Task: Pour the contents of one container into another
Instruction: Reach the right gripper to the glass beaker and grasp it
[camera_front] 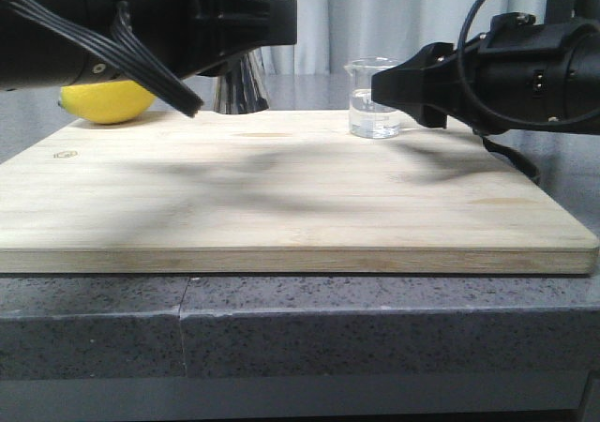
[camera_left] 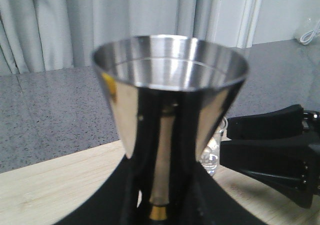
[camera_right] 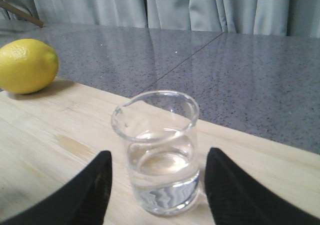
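Note:
The steel jigger (camera_left: pixel 170 85), gold band (camera_left: pixel 159 213) at its waist, fills the left wrist view, and my left gripper (camera_left: pixel 160 205) is shut on its waist. In the front view part of its upper cone shows above the left gripper and its lower cone (camera_front: pixel 238 89) under it, at the board's far edge. The clear glass beaker (camera_right: pixel 160 150) stands upright on the board, roughly a third full of clear liquid. My right gripper (camera_right: pixel 159 185) is open, a finger on each side of the beaker with gaps to the glass. From the front, the beaker (camera_front: pixel 373 103) sits just left of the right gripper (camera_front: pixel 398 89).
A yellow lemon (camera_front: pixel 108 101) lies at the far left corner of the wooden board (camera_front: pixel 281 206); it also shows in the right wrist view as the lemon (camera_right: pixel 25 67). The board rests on a grey speckled counter (camera_front: pixel 281 328). Curtains hang behind.

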Motion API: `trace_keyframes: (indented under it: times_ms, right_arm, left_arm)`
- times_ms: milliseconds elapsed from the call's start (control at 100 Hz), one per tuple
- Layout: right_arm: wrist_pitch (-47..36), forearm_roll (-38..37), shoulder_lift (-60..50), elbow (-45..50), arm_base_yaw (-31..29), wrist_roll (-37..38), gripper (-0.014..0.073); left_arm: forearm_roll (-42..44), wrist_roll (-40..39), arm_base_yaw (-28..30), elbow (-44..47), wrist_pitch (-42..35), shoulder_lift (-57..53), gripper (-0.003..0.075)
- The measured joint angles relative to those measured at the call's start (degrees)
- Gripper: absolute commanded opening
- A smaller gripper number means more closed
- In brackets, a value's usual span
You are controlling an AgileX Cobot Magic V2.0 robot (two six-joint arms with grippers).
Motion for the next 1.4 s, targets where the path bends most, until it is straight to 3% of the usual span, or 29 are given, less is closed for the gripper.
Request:
trace_keyframes:
  times_ms: [210, 430, 1400]
  right_arm:
    - [0.2, -0.6, 1.6, -2.4, 0.0, 0.0, 0.0381]
    - [0.2, -1.3, 4.0, -4.8, 0.0, 0.0, 0.0508]
    - [-0.5, -2.1, 9.9, -9.5, 0.0, 0.0, 0.0507]
  left_arm:
    - [0.0, 0.0, 0.0, 0.0, 0.0, 0.0, -0.0019]
    - [0.2, 0.0, 0.0, 0.0, 0.1, 0.0, -0.0019]
    - [0.3, -0.1, 0.0, 0.0, 0.2, 0.0, -0.002]
